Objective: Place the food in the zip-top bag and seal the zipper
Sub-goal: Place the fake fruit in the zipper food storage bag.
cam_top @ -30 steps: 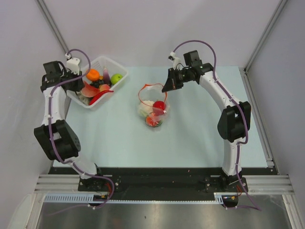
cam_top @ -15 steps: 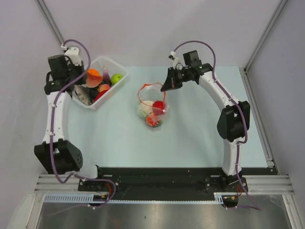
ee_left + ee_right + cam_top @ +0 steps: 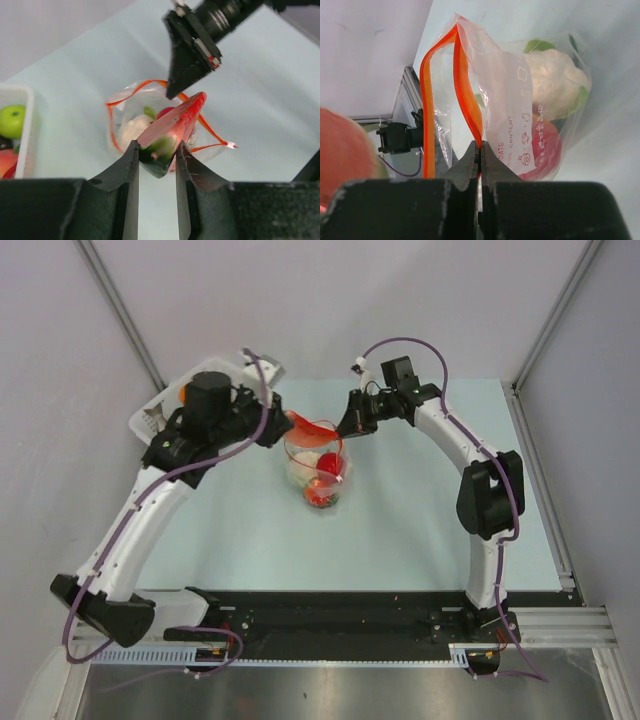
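Centrally on the table (image 3: 420, 520), the zip-top bag (image 3: 318, 468) is held open, with cauliflower (image 3: 552, 80) and a tomato (image 3: 545, 145) seen inside. Its zipper (image 3: 426, 100) is pinched by the fully closed right gripper (image 3: 480, 150). Just above the mouth, a watermelon slice (image 3: 172, 125) is clamped between the narrowly set fingers of the left gripper (image 3: 157, 146).

Red watermelon slice, orange zipper (image 3: 426, 100), white cauliflower (image 3: 555, 80)

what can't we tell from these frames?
- Top view: the left arm covers most of the white basket; contents hidden.
- Left wrist view: the frame edge cuts the basket; a green apple and part of a reddish fruit show.
- Right wrist view: red blob at the left edge, too blurred to name; possibly the watermelon slice in the left fingers.
- Food count in the zip-top bag: pieces overlap behind crinkled plastic in every view.
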{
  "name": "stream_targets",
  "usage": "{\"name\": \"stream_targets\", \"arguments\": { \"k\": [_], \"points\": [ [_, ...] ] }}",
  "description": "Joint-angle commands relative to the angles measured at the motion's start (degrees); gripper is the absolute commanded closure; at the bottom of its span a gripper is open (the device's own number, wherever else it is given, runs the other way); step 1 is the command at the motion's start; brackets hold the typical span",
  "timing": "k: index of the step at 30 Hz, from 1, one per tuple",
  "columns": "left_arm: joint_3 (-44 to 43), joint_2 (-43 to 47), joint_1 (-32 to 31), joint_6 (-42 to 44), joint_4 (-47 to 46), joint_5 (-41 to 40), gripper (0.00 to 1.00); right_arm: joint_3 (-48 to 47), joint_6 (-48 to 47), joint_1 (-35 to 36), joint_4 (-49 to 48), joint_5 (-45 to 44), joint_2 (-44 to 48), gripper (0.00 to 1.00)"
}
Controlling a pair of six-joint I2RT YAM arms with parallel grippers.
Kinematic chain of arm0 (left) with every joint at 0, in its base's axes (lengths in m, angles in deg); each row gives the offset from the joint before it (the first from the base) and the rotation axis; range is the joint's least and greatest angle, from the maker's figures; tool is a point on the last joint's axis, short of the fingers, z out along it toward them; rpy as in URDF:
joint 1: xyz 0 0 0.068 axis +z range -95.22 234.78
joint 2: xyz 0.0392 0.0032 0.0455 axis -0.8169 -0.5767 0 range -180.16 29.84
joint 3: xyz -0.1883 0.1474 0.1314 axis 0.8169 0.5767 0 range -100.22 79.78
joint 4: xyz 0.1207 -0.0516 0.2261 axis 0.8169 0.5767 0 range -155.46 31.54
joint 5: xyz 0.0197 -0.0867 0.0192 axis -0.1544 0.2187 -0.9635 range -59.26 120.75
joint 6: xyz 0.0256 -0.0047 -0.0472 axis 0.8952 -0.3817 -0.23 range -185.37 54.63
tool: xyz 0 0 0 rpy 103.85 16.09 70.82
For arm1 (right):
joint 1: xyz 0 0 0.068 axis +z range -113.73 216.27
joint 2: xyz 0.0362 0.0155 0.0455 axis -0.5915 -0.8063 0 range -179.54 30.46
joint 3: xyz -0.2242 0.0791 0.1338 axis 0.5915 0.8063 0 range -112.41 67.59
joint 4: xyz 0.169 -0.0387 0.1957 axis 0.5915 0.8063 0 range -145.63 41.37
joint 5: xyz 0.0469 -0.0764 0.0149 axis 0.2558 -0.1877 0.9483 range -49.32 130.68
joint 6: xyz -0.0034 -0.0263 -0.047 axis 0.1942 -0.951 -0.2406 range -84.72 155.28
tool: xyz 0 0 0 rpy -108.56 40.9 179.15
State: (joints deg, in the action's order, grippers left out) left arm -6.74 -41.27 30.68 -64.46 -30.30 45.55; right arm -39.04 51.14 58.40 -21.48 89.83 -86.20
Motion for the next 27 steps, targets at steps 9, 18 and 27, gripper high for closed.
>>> {"name": "stream_targets", "arguments": {
  "k": [9, 18, 27],
  "points": [
    [-4.2, -9.66, -13.07, 25.63, 5.72, -22.7, 1.0, 4.68, -0.83, 1.34, -3.92, 2.27, 8.82, 1.0],
    [1.53, -10.18, -17.03, 40.74, -1.93, -36.34, 1.0, 3.45, 1.28, 1.34, -5.58, 4.38, 7.06, 1.0],
    [6.55, -13.43, -22.92, 51.47, -2.04, -33.8, 0.86, 1.86, 2.95, 1.34, -6.99, 7.28, 4.52, 1.0]
  ]
}}
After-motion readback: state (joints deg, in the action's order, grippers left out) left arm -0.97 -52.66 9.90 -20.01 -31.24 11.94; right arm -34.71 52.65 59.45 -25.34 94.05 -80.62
